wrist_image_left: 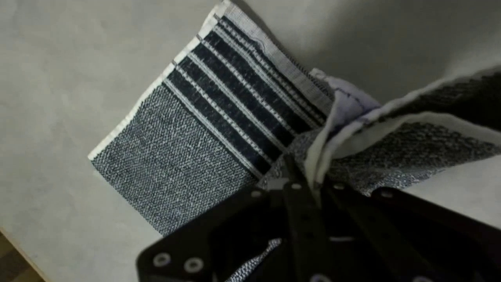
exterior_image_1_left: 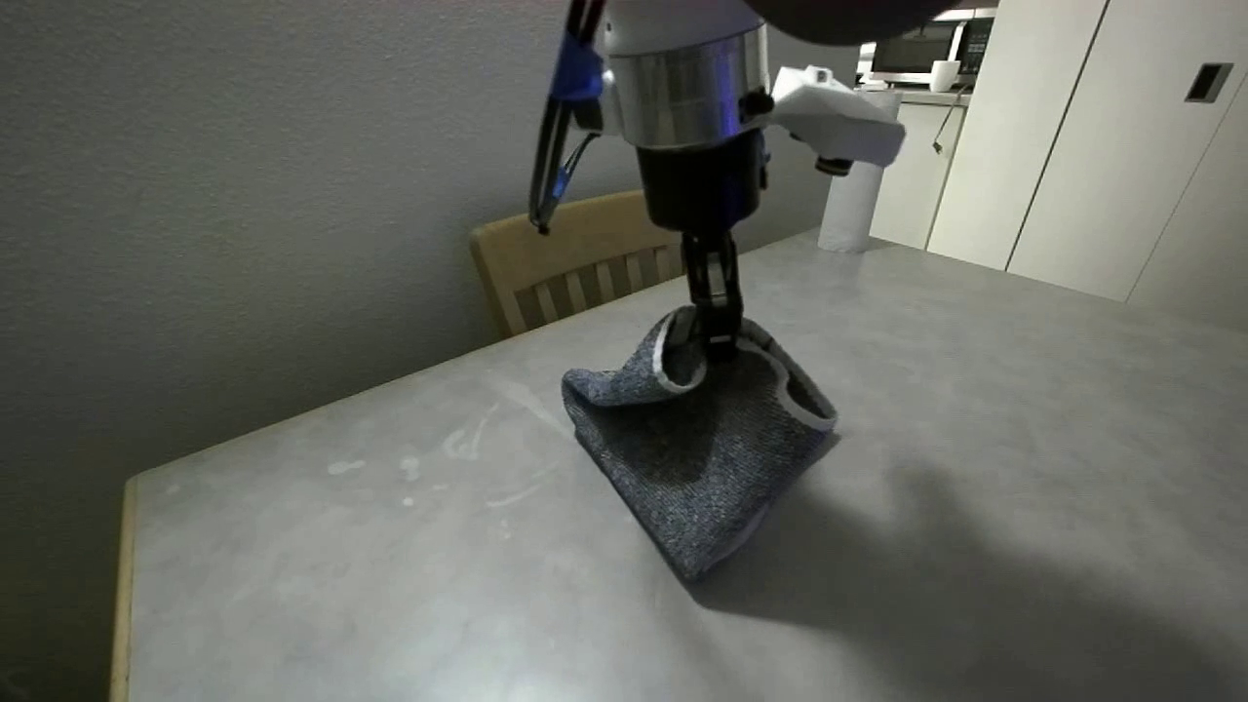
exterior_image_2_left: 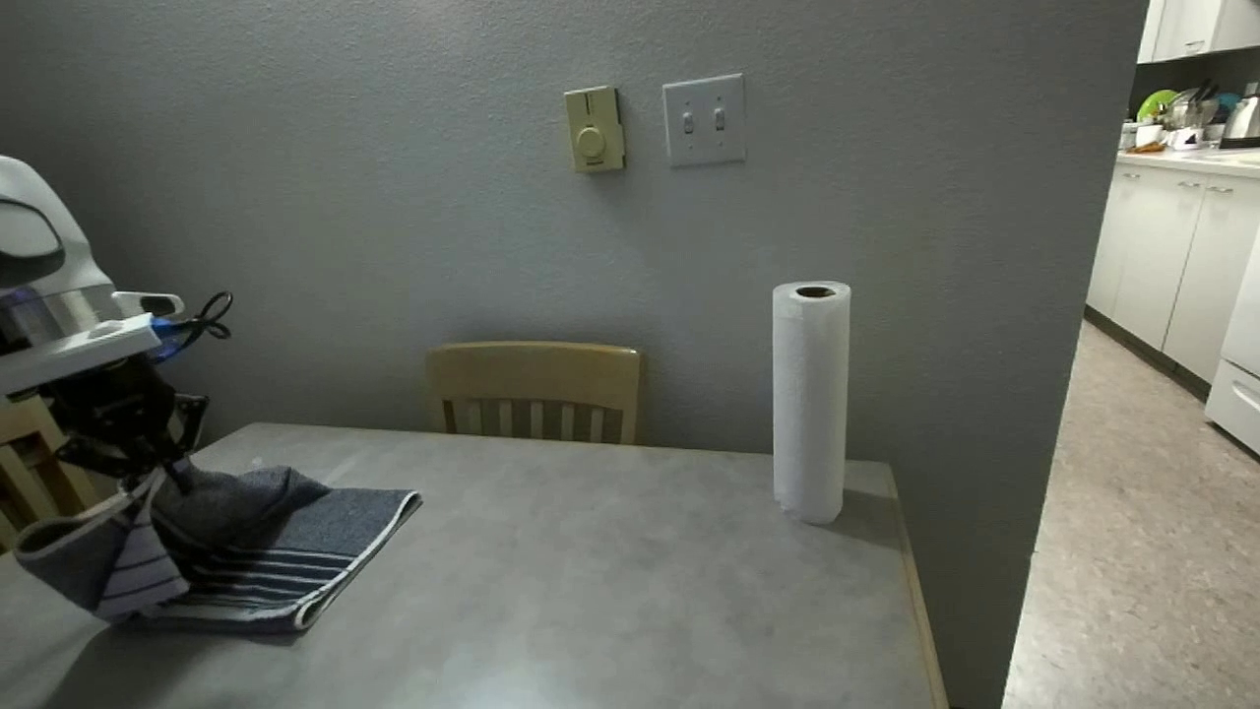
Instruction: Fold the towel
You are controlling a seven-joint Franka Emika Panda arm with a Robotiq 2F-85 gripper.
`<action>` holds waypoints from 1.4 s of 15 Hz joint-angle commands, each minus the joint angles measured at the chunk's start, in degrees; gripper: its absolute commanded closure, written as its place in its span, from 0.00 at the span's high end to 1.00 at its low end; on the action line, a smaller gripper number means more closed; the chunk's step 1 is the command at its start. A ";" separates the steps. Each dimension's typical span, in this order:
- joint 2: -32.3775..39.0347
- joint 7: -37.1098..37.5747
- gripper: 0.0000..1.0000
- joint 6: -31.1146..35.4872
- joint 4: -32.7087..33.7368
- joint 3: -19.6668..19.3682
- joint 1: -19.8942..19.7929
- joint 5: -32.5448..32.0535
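The gripper (wrist_image_left: 313, 184) is clamped on a pale edge of the towel (wrist_image_left: 168, 168), which rests, partly raised, on the table (wrist_image_left: 58, 78). In the wrist view, its stripes (wrist_image_left: 242, 98) (navy and white, mostly flat) lie toward eleven o'clock from the grip.

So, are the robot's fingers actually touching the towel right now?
Touching. The wrist view shows it: the fingers pinch the towel, whose pale edge runs in between them. In both exterior views, the towel rises to their tips.
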 commanded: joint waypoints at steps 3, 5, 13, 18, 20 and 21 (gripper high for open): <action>-7.49 2.91 0.02 4.76 -11.29 -2.73 -0.13 -3.00; -8.42 5.35 0.02 4.83 -12.23 -3.45 -0.04 -2.96; -11.10 4.12 0.02 -2.02 -9.61 -2.91 0.47 -2.64; -13.40 1.88 0.02 -6.63 -7.84 -2.95 0.13 -3.48; -13.63 0.86 0.02 -7.57 -7.31 -3.04 0.14 -4.77; -13.43 0.31 0.02 -7.89 -6.89 -3.08 0.16 -5.63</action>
